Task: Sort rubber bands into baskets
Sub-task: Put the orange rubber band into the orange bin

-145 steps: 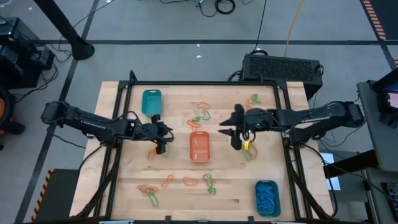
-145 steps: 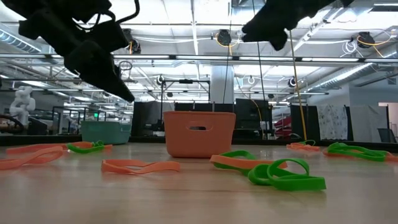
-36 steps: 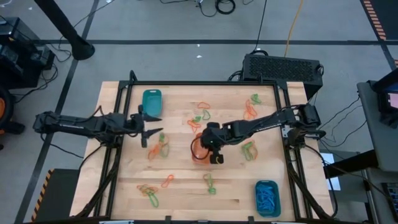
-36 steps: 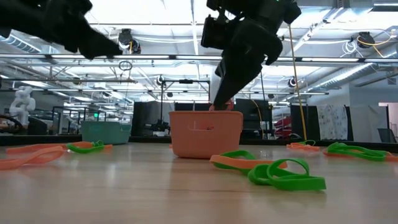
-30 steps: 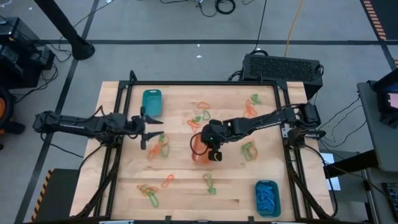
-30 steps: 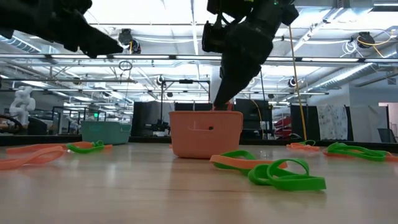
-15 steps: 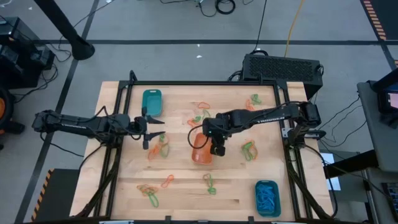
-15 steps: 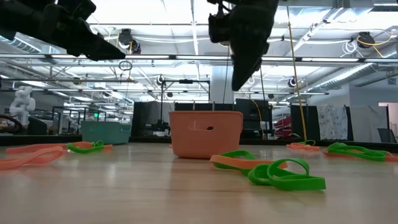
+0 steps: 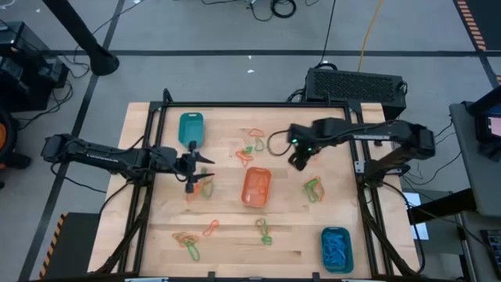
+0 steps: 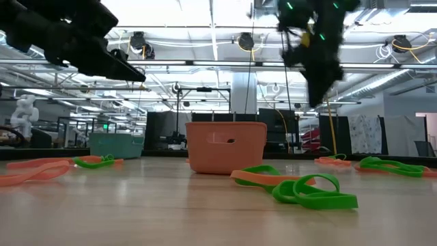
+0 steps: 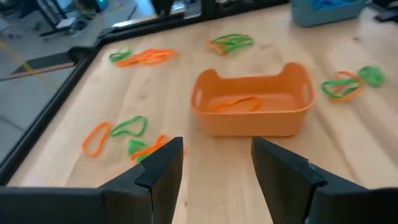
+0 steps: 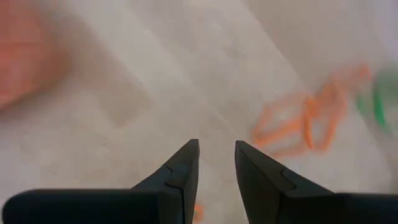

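Observation:
The orange basket (image 9: 256, 188) stands mid-table with an orange rubber band (image 11: 236, 102) lying in it. A teal basket (image 9: 190, 128) stands at the far left. A second teal basket (image 9: 337, 249), holding blue bands, stands at the near right. Loose orange and green rubber bands (image 9: 250, 145) lie scattered on the wood. My left gripper (image 9: 196, 172) is open and empty, left of the orange basket (image 11: 252, 102), above a small band cluster (image 9: 202, 188). My right gripper (image 9: 297, 160) is open and empty, up in the air, far-right of the orange basket, with orange bands (image 12: 305, 121) ahead of it.
More band clusters lie at the near left (image 9: 188, 243), near the middle (image 9: 262, 229), at the right (image 9: 313, 188) and at the far right (image 9: 317, 128). A black frame rail (image 9: 356, 157) borders the table's sides. A black box (image 9: 356, 84) sits behind the far edge.
My right gripper has risen out of the orange basket and gone toward the table's far right, leaving the basket standing. My left gripper has risen a little.

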Controlling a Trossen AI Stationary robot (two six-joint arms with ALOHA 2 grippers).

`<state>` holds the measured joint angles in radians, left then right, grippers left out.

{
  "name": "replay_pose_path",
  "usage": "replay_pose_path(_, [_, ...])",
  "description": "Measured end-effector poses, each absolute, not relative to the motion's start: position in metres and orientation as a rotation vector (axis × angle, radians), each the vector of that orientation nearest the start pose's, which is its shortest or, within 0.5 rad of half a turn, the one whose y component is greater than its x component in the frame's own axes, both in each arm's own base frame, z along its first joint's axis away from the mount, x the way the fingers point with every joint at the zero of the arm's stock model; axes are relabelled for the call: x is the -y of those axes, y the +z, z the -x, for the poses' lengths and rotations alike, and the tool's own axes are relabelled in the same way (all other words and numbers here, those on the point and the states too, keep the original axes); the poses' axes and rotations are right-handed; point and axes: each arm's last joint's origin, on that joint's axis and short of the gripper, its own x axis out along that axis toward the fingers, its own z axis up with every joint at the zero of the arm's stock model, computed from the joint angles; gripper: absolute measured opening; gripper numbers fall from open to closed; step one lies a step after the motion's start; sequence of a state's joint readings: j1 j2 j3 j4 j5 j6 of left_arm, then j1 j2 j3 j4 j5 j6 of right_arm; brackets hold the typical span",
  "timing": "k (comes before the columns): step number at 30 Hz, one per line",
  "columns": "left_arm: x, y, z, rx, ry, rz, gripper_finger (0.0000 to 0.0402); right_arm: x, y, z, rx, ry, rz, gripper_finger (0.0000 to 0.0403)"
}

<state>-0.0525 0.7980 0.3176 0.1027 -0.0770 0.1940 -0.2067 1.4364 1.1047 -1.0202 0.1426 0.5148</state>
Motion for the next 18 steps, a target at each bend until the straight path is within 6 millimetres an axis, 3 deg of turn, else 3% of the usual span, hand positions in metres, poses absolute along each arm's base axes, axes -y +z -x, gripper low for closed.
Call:
replay_pose_path(6, [0.007,0.194,-0.166,-0.235,-0.064,-0.221,0.0198,0.068,0.202,-0.214,-1.168,-0.837,-0.711,0.0094])
replay_pose_path(12, [-0.003,0.188,-0.162,-0.156,0.011,-0.159,0.0198,0.073,0.173,-0.202,-1.127,-0.900,-0.772,0.0093])
replay_pose_path(18, [-0.006,0.188,-0.162,-0.150,0.026,-0.137,0.0198,0.078,0.158,-0.195,-1.084,-0.971,-0.739,0.0093])
